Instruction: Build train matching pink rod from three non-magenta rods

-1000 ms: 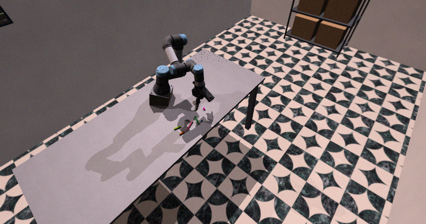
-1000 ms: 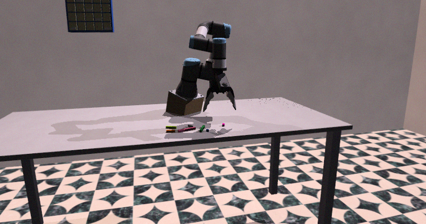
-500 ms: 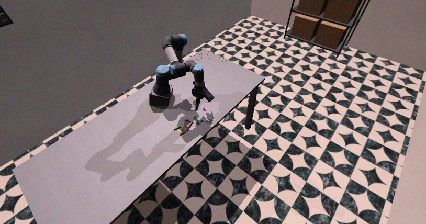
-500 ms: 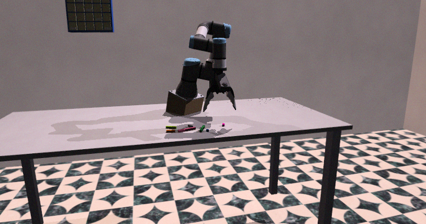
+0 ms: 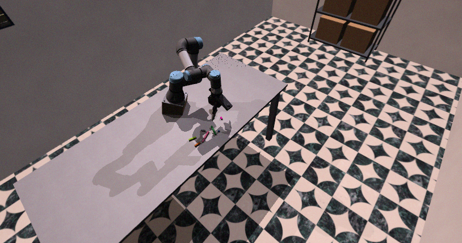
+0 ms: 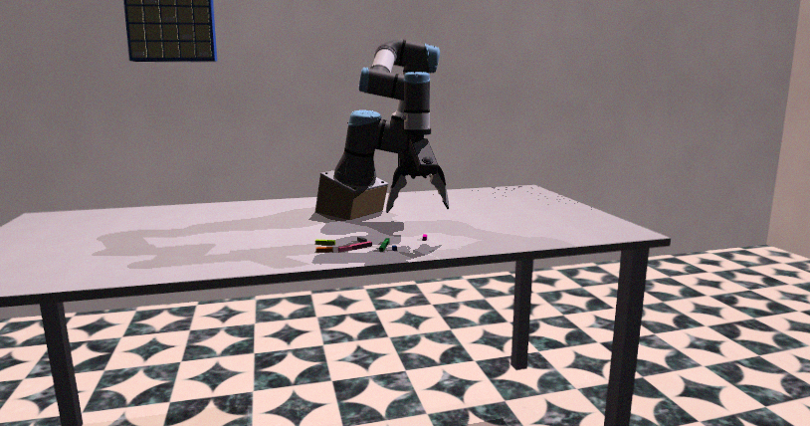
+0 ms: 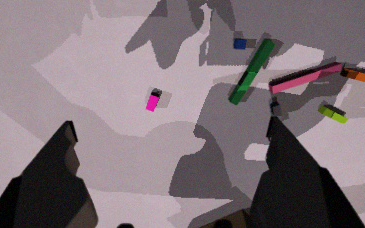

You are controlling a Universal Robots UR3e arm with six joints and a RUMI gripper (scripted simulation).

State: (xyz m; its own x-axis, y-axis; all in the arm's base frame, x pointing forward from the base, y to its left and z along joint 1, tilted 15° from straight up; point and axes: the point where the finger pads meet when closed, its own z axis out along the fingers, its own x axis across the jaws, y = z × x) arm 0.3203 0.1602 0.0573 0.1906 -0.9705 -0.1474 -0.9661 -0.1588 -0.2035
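The pink rod (image 5: 205, 136) (image 6: 355, 246) (image 7: 305, 80) lies flat, one end very close to the orange rod (image 5: 197, 144) (image 6: 323, 249) (image 7: 360, 75); I cannot tell if they touch. The lime rod (image 5: 192, 139) (image 6: 324, 242) (image 7: 333, 113) lies apart. The small dark grey rod (image 6: 361, 239) (image 7: 275, 106) is near the pink rod's other end, partly by a fingertip in the wrist view. The green rod (image 5: 213, 130) (image 6: 384, 244) (image 7: 250, 75) lies between the pink rod and the blue rod (image 6: 394, 248) (image 7: 239, 43). My gripper (image 6: 418, 209) (image 7: 173, 120) is open and empty, above the table.
A magenta rod (image 5: 221, 118) (image 6: 424, 237) (image 7: 152, 102) lies alone, away from the other rods. The rods are on the pale table (image 5: 74, 164) (image 6: 51, 253), toward its front edge. The arm's base block (image 5: 173, 108) (image 6: 350, 199) stands behind them. Shadows cross the rods.
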